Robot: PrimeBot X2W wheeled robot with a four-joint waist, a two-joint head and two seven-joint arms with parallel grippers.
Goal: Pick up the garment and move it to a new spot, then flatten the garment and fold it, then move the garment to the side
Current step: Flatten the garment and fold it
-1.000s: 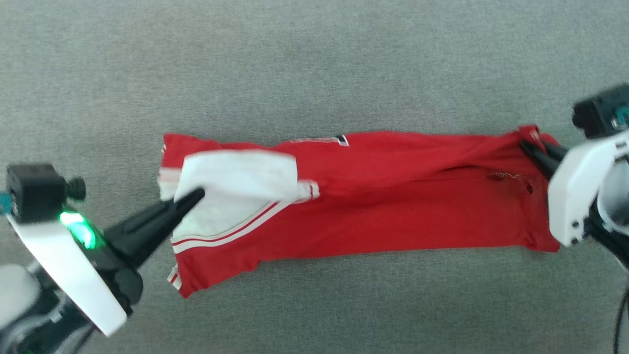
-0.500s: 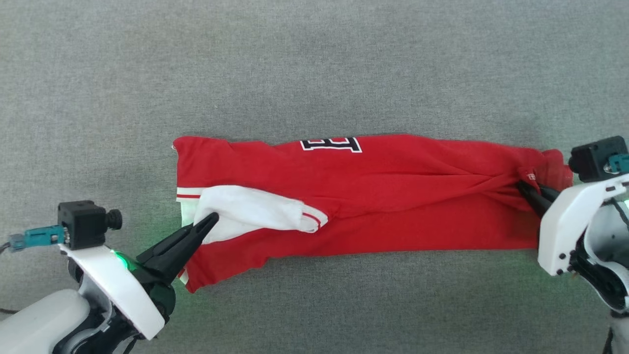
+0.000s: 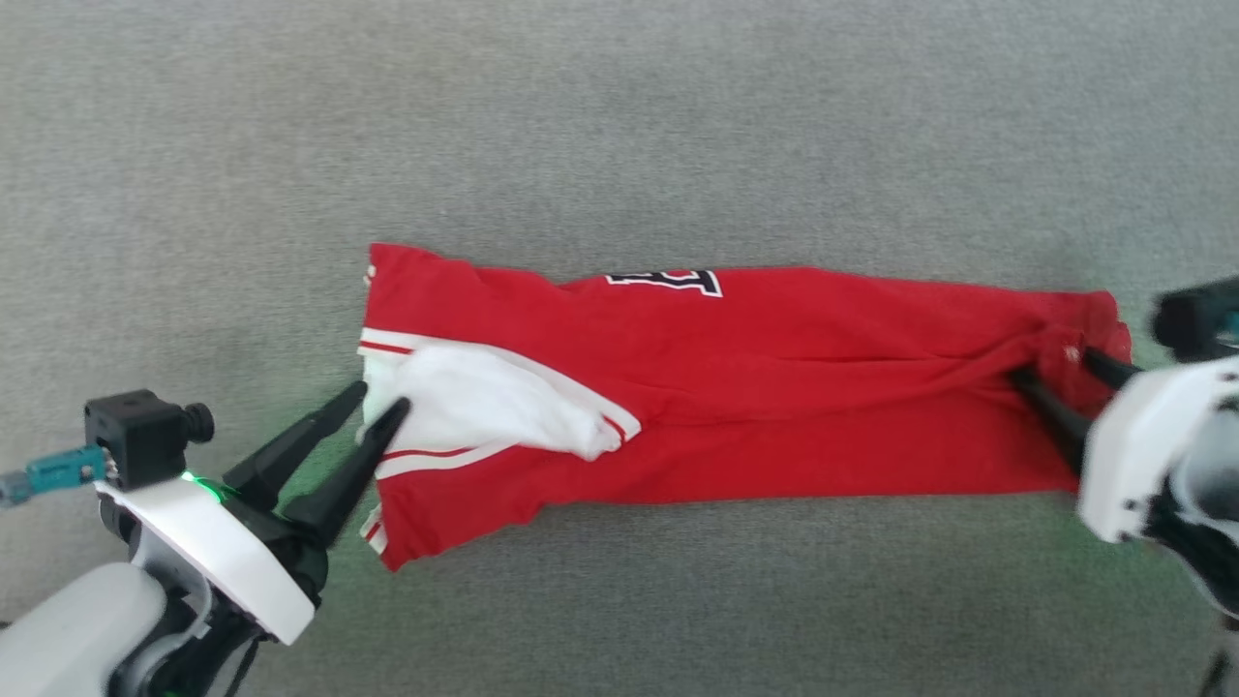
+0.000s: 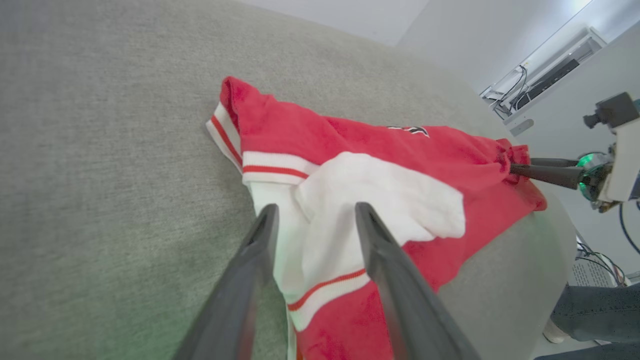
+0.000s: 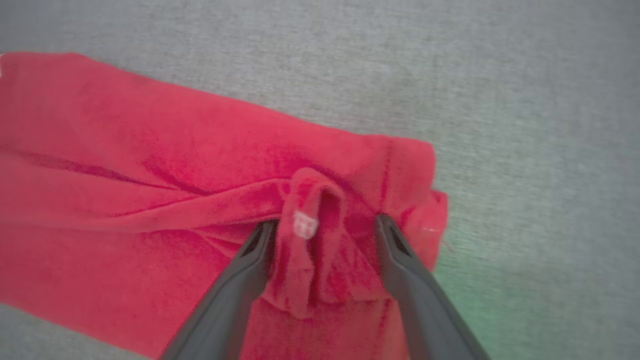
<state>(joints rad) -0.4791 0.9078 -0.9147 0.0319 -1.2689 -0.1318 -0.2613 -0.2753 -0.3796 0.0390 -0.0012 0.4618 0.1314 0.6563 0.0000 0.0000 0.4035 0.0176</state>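
And the fingers come apart; the left gripper (image 3: 380, 397) was pinched shut on the cloth half a second ago and its two dark fingers now stand parted, tips at the garment's left edge; in the left wrist view (image 4: 315, 207) they straddle the white sleeve (image 4: 380, 200) without squeezing it. Same story on the other side; the right gripper (image 3: 1050, 363) has let go too, jaws spread wide, and in its own wrist view (image 5: 325, 222) a bunched ridge of red hem with a small white tag (image 5: 304, 225) stands loose between the fingers, not clamped.

Out from the fingers, the garment (image 3: 774, 387) lies stretched in one long band across the grey surface (image 3: 619, 126), left end by the left gripper, right end by the right one, resting down with nothing lifting it; black-and-white lettering (image 3: 666, 281) peeks out along the far edge; the white sleeve (image 3: 484, 407) sits crumpled on top of the red near the left end.

So what does the double release mean? It looks like a lengthwise fold has just been laid down; the folding is already under way, I'd say; that rumpled sleeve and the puckered knot at the right end both want smoothing before the next fold goes in; and soft cloth like this could snag on a fingertip as the arms pull back.
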